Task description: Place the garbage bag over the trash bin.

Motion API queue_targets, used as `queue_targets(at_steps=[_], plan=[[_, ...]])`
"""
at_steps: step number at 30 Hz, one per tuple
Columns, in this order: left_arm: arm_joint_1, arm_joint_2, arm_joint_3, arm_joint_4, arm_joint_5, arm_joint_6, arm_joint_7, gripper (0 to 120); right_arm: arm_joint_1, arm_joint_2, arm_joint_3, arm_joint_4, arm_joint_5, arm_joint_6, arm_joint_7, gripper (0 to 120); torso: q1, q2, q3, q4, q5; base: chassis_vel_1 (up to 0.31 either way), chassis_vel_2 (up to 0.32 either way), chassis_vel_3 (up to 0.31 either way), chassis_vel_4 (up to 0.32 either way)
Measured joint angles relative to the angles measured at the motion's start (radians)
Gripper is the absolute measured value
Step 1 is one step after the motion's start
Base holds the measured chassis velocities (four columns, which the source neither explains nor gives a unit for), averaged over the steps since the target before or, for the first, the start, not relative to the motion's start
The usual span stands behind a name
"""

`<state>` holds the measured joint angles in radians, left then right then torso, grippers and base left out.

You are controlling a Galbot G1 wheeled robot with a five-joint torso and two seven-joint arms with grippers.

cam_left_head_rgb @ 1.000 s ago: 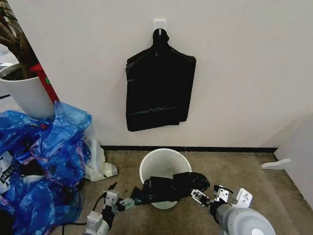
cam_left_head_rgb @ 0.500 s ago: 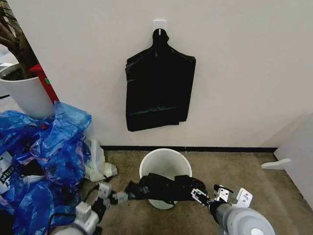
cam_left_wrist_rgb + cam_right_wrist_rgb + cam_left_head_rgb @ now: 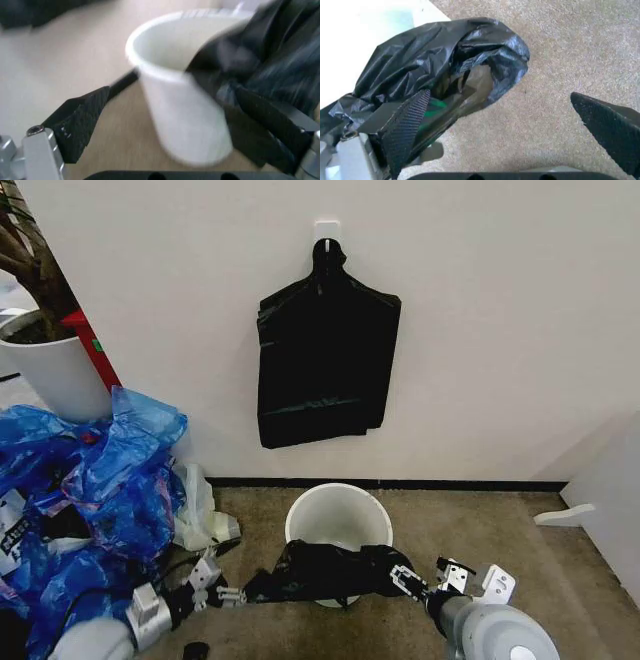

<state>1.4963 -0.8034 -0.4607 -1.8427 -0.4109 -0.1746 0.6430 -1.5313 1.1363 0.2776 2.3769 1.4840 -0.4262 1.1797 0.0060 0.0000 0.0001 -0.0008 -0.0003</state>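
A small round cream-white plastic trash bin (image 3: 338, 530) with tapered sides stands upright on brown carpet (image 3: 470, 530) near the foot of a white wall (image 3: 480, 330). Stretched across the side of the bin nearest the camera is a thin, glossy, wrinkled black plastic garbage bag (image 3: 325, 570), pulled out sideways between the two arms and not yet over the rim. The left gripper (image 3: 228, 595) sits low on the left, at the bag's left end; in the left wrist view its two black fingers (image 3: 80, 122) stand apart on either side of the bin (image 3: 185, 105), with dark film (image 3: 270, 60) bunched against one finger, and whether that film is pinched cannot be told. The right gripper (image 3: 412, 582) sits low on the right at the bag's other end; in its wrist view the fingers (image 3: 407, 127) are spread wide, one finger inside the bag's (image 3: 440, 71) gaping mouth and the other well clear over bare carpet. On the wall above hangs a flat black bundle of bags (image 3: 322, 360) from a white hook (image 3: 327, 230). Crumpled blue plastic bags (image 3: 90, 500) lie heaped to the left, beside a large white plant pot (image 3: 50, 370).
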Motion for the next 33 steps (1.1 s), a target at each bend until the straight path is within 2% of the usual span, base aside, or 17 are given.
queue_targets(at_steps=[1, 2, 5, 7, 8, 11, 14, 16, 23, 26, 28, 33], plan=[[-0.026, -0.001, 0.006, 0.006, -0.013, -0.01, 0.049, 100, 0.0, 0.0, -0.001, 0.002, 0.0, 0.001, 0.001, 100, 0.0, 0.0, 0.0, 0.0, 0.0, 0.0, 0.0, 0.0, 0.0], [-0.026, -0.001, 0.006, 0.006, -0.013, -0.01, 0.049, 100, 0.0, 0.0, -0.001, 0.002, 0.0, 0.001, 0.001, 100, 0.0, 0.0, 0.0, 0.0, 0.0, 0.0, 0.0, 0.0, 0.0], [-0.071, -0.001, 0.01, 0.027, -0.04, -0.024, 0.181, 100, -0.001, 0.0, 0.0, 0.006, -0.001, 0.005, 0.006, 100, 0.0, 0.0, 0.0, 0.0004, 0.0001, 0.0, 0.0, 0.0, 0.0], [-0.092, -0.002, -0.004, 0.049, -0.047, -0.026, 0.308, 100, -0.004, -0.001, 0.002, 0.008, -0.004, 0.008, 0.009, 100, 0.0, 0.0, 0.0, 0.0004, 0.0002, 0.0, 0.0, 0.0, 0.0], [-0.092, -0.002, -0.004, 0.049, -0.047, -0.026, 0.308, 100, -0.004, -0.001, 0.002, 0.008, -0.004, 0.008, 0.009, 100, 0.0, 0.0, 0.0, 0.0004, 0.0002, 0.0, 0.0, 0.0, 0.0], [-0.124, -0.004, -0.044, 0.081, -0.039, -0.027, 0.535, 100, -0.007, -0.001, 0.004, 0.009, -0.009, 0.012, 0.01, 100, 0.0, 0.0, 0.0, 0.0006, 0.0004, 0.0, 0.0, 0.0, 0.0], [-0.148, -0.005, -0.066, 0.094, -0.027, -0.028, 0.648, 100, -0.002, 0.0, 0.0, 0.007, -0.011, 0.015, 0.01, 100, 0.0, 0.0, 0.0, 0.0005, 0.0003, 0.0, 0.0, 0.0, 0.0], [-0.151, -0.006, -0.069, 0.096, -0.035, -0.031, 0.652, 100, 0.0, 0.001, -0.003, 0.007, -0.012, 0.016, 0.01, 100, 0.0, 0.0, 0.0, 0.0004, 0.0005, 0.0, 0.0, 0.0, 0.0], [-0.139, -0.009, -0.088, 0.093, -0.224, -0.001, 0.564, 100, 0.0, 0.004, -0.007, 0.004, -0.016, 0.017, 0.009, 100, 0.0, 0.0, 0.0, 0.0005, 0.0003, 0.0, 0.0, 0.0, 0.0], [-0.137, -0.014, -0.09, 0.091, -0.271, 0.0, 0.454, 100, 0.0, 0.004, -0.007, 0.002, -0.019, 0.017, 0.008, 100, 0.0, 0.0, 0.0, 0.0004, 0.0003, 0.0, 0.0, 0.0, 0.0], [-0.124, -0.02, -0.097, 0.084, -0.288, -0.001, 0.34, 100, 0.002, 0.007, -0.008, 0.0, -0.02, 0.017, 0.007, 100, 0.0, 0.0, 0.0, 0.0003, 0.0003, 0.0, 0.0, 0.0, 0.0], [-0.09, -0.02, -0.115, 0.082, -0.28, -0.005, 0.277, 100, 0.002, 0.014, -0.008, -0.006, -0.024, 0.017, 0.003, 100, 0.0, 0.0, 0.0, 0.0005, 0.0003, 0.0, 0.0, 0.0, 0.0]])
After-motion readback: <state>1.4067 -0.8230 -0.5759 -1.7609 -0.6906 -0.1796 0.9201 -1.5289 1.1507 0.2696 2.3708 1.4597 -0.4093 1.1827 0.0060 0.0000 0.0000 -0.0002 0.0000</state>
